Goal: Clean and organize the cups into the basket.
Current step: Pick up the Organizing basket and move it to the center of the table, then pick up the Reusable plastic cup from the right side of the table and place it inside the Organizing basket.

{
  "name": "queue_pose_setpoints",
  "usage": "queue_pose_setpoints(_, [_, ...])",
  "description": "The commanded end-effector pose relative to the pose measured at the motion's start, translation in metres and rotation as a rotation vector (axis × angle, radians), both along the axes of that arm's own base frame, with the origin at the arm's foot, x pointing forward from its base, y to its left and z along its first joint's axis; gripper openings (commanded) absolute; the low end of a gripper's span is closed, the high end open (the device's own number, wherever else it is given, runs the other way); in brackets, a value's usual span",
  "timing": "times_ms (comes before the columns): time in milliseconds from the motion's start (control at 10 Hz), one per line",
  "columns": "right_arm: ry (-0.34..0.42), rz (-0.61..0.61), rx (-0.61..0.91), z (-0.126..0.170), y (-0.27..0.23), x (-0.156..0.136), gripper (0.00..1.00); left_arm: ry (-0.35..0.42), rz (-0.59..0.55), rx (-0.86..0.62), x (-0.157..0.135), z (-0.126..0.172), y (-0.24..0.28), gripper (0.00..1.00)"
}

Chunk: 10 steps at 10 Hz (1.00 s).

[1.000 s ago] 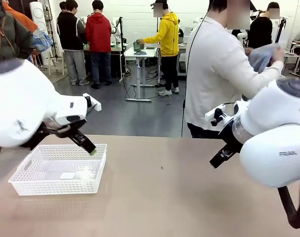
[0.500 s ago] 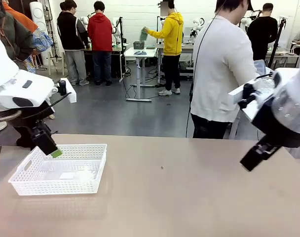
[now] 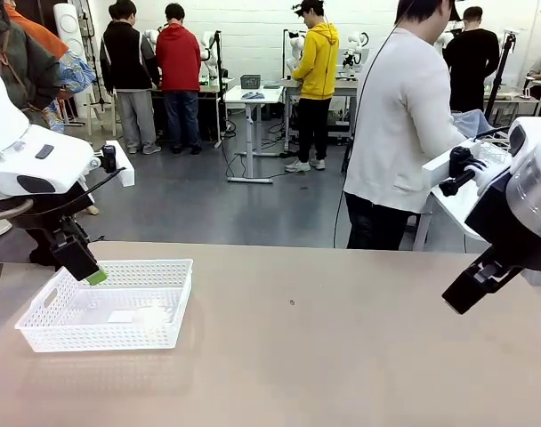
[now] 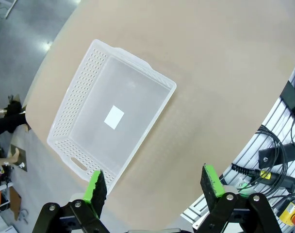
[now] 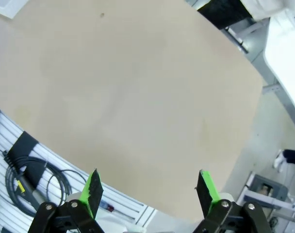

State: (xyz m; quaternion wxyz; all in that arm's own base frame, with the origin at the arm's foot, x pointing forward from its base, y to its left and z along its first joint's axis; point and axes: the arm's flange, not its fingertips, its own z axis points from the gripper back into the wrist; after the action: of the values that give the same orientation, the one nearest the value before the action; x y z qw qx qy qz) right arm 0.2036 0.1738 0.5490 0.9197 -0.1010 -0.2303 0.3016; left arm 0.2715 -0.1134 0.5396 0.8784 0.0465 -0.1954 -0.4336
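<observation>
I'm holding both arms high over the table [image 5: 138, 87], probably to leave room for cups to arrive. The left gripper [image 4: 152, 174] has its jaws wide and empty. The basket [image 4: 72, 97] lies just beyond its fingertips and holds no cup, just a white label [image 4: 114, 117]. The right gripper [image 5: 148, 177] gapes equally wide over bare tabletop.
</observation>
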Motion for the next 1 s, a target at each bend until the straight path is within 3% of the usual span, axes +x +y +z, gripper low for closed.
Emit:
queue_pose_setpoints(0, [0.113,0.026,0.237,0.002,-0.008,0.017,1.0,-0.001,-0.001,0.001,0.0,0.0,0.0,1.0])
queue_pose_setpoints(100, [0.266,0.114,0.625,0.012,-0.027,0.035,1.0,0.261,-0.13,-0.585,0.009,0.008,0.025,1.0])
queue_pose_setpoints(200, [0.356,0.121,0.864,0.012,-0.051,0.051,1.0,0.397,-0.122,-0.813,0.015,0.009,0.045,1.0])
queue_pose_setpoints(400, [0.4,0.023,1.183,0.005,-0.112,0.072,1.0,0.597,-0.032,-1.137,0.035,0.007,0.09,1.0])
queue_pose_setpoints(500, [0.416,-0.034,1.356,-0.007,-0.152,0.08,1.0,0.646,0.05,-1.24,0.047,-0.001,0.116,1.0])
queue_pose_setpoints(600, [0.426,-0.095,1.473,-0.021,-0.187,0.083,1.0,0.644,0.144,-1.291,0.054,-0.008,0.139,1.0])
queue_pose_setpoints(900, [0.39,-0.303,1.622,-0.064,-0.275,0.081,1.0,0.639,0.39,-1.361,0.075,-0.037,0.206,1.0])
